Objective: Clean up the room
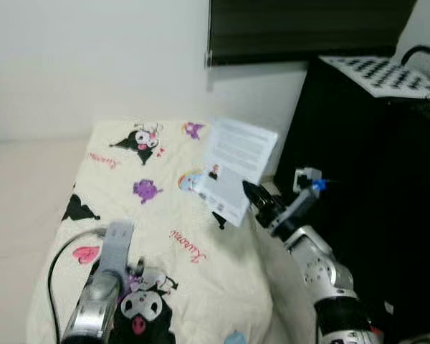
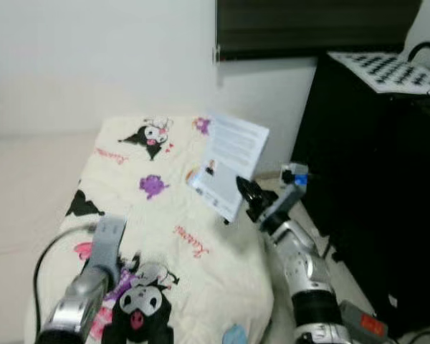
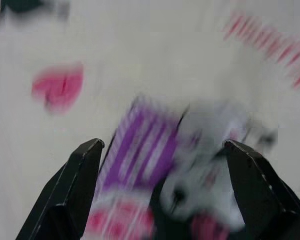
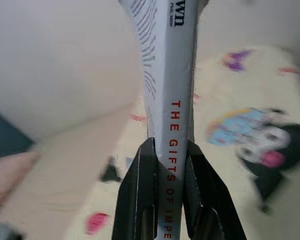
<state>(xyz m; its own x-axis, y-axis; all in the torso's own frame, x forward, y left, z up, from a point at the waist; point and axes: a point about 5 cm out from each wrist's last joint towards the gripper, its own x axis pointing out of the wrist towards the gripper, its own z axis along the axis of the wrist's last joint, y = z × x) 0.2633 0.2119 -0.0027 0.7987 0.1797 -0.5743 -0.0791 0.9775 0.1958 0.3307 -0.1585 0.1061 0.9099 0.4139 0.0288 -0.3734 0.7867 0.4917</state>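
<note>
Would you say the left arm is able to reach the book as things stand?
Probably not: the book is clamped in the right gripper at the blanket's right edge, while the open left gripper hovers low nearby.

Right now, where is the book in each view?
Left eye: book right of centre, held up by the right gripper.
Right eye: centre.
Left wrist: not in it.
Right wrist: spine-on, centre, between the fingers.
Shared landmark: cartoon blanket.

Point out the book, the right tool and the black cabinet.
book (image 1: 238, 166): left eye view, back cover.
right tool (image 4: 166, 175): right wrist view, between its fingertips, shut on the spine.
black cabinet (image 1: 358, 165): left eye view, front face.
</note>
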